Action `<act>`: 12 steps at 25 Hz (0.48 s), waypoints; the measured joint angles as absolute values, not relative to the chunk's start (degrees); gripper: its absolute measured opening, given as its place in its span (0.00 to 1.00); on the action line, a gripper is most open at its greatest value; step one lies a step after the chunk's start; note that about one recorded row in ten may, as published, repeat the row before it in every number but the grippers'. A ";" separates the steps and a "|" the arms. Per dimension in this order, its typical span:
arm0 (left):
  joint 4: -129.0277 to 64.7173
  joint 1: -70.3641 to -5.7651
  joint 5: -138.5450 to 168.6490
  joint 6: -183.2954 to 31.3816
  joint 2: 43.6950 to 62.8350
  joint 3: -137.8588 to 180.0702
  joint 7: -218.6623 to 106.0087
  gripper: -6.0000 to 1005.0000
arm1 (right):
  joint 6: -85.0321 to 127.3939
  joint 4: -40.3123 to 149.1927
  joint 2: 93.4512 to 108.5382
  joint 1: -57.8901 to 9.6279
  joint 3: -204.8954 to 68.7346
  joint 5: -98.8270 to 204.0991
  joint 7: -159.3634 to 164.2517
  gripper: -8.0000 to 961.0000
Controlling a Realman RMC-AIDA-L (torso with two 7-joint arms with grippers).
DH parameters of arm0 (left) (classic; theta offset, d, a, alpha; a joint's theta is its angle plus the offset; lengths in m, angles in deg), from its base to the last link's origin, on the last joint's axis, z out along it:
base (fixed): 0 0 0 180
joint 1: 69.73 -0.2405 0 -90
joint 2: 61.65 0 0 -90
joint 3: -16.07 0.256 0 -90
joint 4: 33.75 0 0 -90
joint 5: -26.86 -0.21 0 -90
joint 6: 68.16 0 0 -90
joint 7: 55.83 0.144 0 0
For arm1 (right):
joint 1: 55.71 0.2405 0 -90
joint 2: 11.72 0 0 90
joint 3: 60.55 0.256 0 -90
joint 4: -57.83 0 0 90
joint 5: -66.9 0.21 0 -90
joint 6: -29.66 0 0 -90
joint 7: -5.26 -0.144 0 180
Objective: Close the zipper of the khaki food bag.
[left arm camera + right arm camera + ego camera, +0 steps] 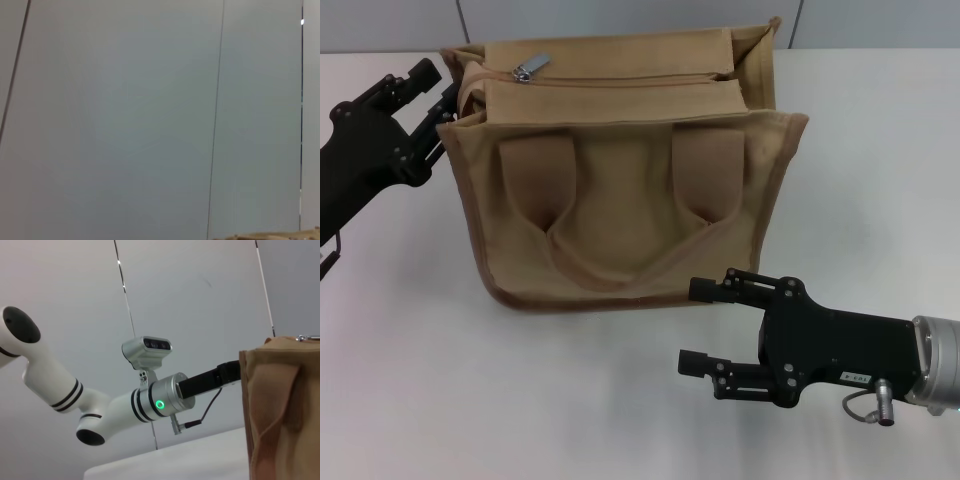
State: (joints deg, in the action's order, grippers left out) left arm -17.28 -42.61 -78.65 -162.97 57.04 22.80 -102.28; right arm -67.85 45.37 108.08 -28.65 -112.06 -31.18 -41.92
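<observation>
left pincer [438,95] touches khaki food bag's [620,200] left top corner.

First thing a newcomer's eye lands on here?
The khaki food bag, standing mid-table. Its silver pull tab sits at the zipper's left end. The left gripper is at the bag's top left corner; the right gripper hangs open in front, apart from it.
</observation>
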 joint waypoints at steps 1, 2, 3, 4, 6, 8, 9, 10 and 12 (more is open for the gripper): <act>-16.55 -42.68 -79.04 -162.57 56.87 22.91 -103.75 0.54 | -67.45 45.36 108.08 -28.64 -112.05 -31.19 -41.92 0.79; -16.55 -42.68 -79.04 -162.57 56.87 22.91 -103.75 0.51 | -67.45 45.36 108.08 -28.64 -112.05 -31.19 -41.92 0.79; -15.98 -42.73 -79.17 -162.37 56.81 22.94 -104.73 0.49 | -67.32 45.36 108.08 -28.64 -112.06 -31.19 -41.92 0.79; -14.99 -42.81 -79.17 -162.04 56.75 22.94 -106.58 0.47 | -67.21 45.36 108.08 -28.64 -112.05 -31.19 -41.92 0.79; -13.26 -42.94 -79.10 -161.56 56.73 22.95 -109.62 0.45 | -67.10 45.36 108.08 -28.63 -112.06 -31.19 -41.92 0.79; -10.91 -42.99 -79.07 -161.43 56.73 22.97 -112.97 0.46 | -67.07 45.35 108.08 -28.63 -112.06 -31.19 -41.92 0.79; -10.08 -42.98 -79.11 -161.57 56.73 23.03 -113.94 0.46 | -67.05 45.35 108.08 -28.62 -112.06 -31.19 -41.92 0.79; -8.39 -42.96 -79.34 -162.31 56.74 23.78 -115.64 0.47 | -67.04 45.35 108.08 -28.59 -112.06 -31.19 -41.92 0.79; -8.39 -42.96 -79.34 -162.31 56.74 23.78 -115.64 0.47 | -67.03 45.35 108.07 -28.55 -112.05 -31.19 -41.92 0.79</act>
